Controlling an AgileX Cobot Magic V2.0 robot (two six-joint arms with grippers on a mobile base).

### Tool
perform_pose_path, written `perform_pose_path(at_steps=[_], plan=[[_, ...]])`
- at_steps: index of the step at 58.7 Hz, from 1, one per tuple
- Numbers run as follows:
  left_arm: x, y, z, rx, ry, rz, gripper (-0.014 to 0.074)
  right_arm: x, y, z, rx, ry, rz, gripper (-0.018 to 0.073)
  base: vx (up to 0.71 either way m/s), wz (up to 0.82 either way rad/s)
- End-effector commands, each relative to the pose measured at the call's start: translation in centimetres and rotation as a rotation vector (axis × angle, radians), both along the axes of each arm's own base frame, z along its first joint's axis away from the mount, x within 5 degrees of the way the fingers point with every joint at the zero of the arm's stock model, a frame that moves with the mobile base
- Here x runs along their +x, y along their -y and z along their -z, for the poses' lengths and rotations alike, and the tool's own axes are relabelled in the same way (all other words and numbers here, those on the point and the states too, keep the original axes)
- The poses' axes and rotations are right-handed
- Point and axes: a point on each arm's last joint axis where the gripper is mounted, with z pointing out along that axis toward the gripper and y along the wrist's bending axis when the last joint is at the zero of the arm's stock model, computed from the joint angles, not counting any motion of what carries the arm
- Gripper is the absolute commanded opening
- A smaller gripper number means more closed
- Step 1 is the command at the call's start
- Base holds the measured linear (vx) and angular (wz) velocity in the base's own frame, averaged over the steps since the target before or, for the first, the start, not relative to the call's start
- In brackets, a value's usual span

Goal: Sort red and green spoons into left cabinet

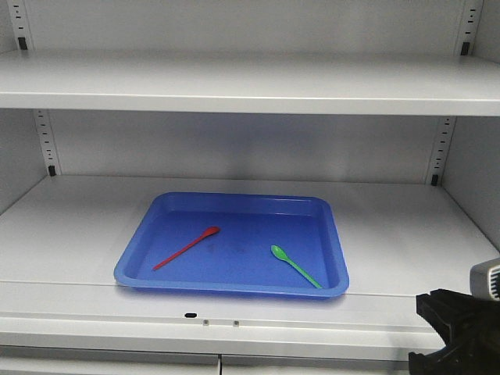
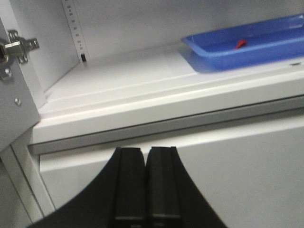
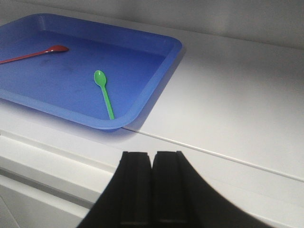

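A red spoon [image 1: 187, 247] and a green spoon [image 1: 294, 266] lie apart inside a blue tray [image 1: 234, 284] on a shelf of the light-grey left cabinet [image 1: 234, 86]. The right wrist view shows the green spoon [image 3: 104, 93] and red spoon [image 3: 33, 54] in the tray [image 3: 156, 83], ahead and left of my right gripper [image 3: 151, 153], which is shut and empty over the shelf's front edge. My left gripper [image 2: 144, 149] is shut and empty, below the shelf lip in front of a flat white panel; only the red spoon's bowl [image 2: 240, 43] shows over the tray wall [image 2: 247, 54].
An upper shelf spans the cabinet above the tray. Slotted rails [image 1: 442, 148] run up the back corners. A door hinge [image 2: 16, 50] sits on the cabinet's left side. Part of the right arm [image 1: 461, 328] shows at the lower right of the front view.
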Motion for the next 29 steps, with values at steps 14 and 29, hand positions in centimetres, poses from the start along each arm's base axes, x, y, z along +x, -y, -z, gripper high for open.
perform_pose_path(at_steps=[14, 29], plan=[[-0.07, 0.03, 0.11, -0.013, 0.042, 0.004, -0.0003, -0.04, -0.29, -1.8, 0.037, 0.096, -0.035, -0.0003, 0.0, 0.0], [-0.07, 0.03, 0.11, -0.013, 0.042, 0.004, -0.0003, -0.04, -0.29, -1.8, 0.037, 0.096, -0.035, -0.0003, 0.0, 0.0]])
